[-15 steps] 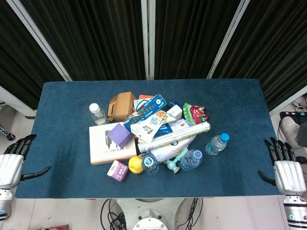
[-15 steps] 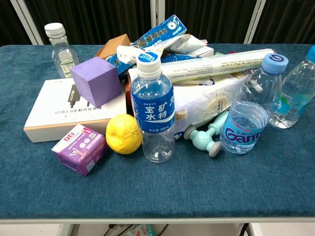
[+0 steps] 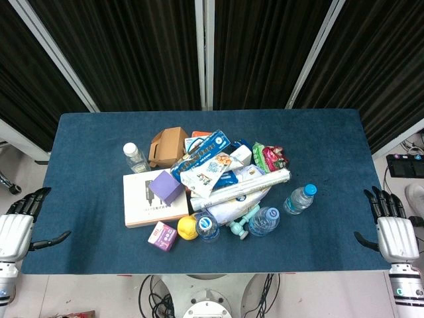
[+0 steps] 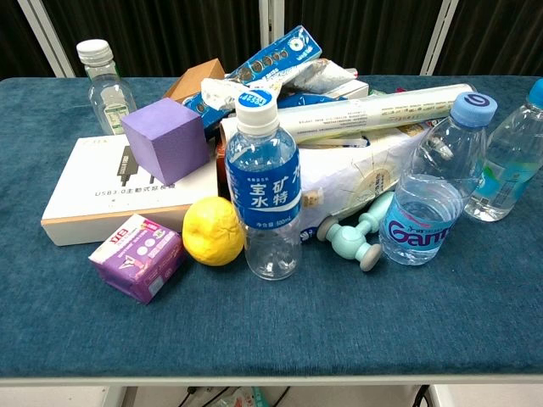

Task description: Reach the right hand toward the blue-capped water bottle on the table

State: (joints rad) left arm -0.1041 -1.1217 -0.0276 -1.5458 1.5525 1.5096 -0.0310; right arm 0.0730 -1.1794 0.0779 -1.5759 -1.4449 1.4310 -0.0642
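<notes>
The blue-capped water bottle point(image 3: 300, 199) stands at the right edge of the pile, clear with a bright blue cap; in the chest view it is cut off at the far right point(image 4: 512, 161). My right hand point(image 3: 396, 235) hovers off the table's right edge, fingers straight and apart, holding nothing, well to the right of the bottle. My left hand point(image 3: 16, 225) is likewise open beside the left edge. Neither hand shows in the chest view.
A pile fills the blue table point(image 3: 93, 139): a second bottle with a pale blue cap point(image 4: 433, 182), a white-capped blue-label bottle point(image 4: 265, 191), lemon point(image 4: 213, 231), teal dumbbell point(image 4: 352, 237), purple cube point(image 4: 165, 138), white box point(image 4: 102, 199), long roll point(image 4: 382, 108), snack packs.
My right hand has shifted slightly left, toward the table edge. The left hand and the objects have barely moved.
</notes>
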